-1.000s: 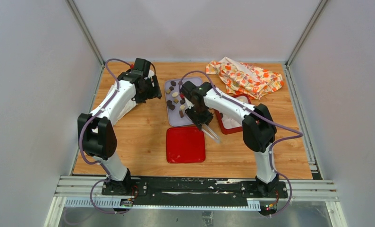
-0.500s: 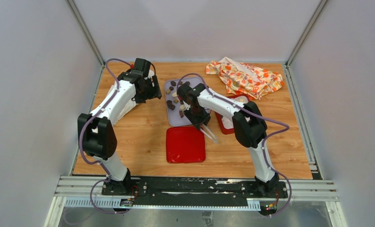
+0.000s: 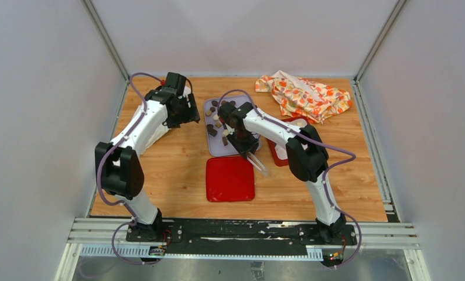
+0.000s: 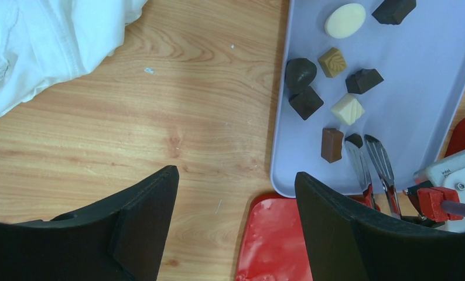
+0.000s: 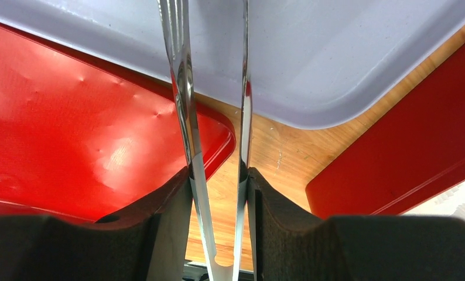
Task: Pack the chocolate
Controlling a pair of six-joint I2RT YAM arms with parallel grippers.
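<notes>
Dark, tan and cream chocolate pieces (image 4: 305, 103) lie loose on the tray (image 4: 420, 88).

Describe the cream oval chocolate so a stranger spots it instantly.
Find the lavender tray on the table. On it, look next to the dark block and the tan square. It is the only smooth cream oval; the other pale piece is square.

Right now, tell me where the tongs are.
In the left wrist view the tongs sit lower right, clamped in the right gripper, tips over the near edge of the lavender tray beside a brown chocolate block.
</notes>
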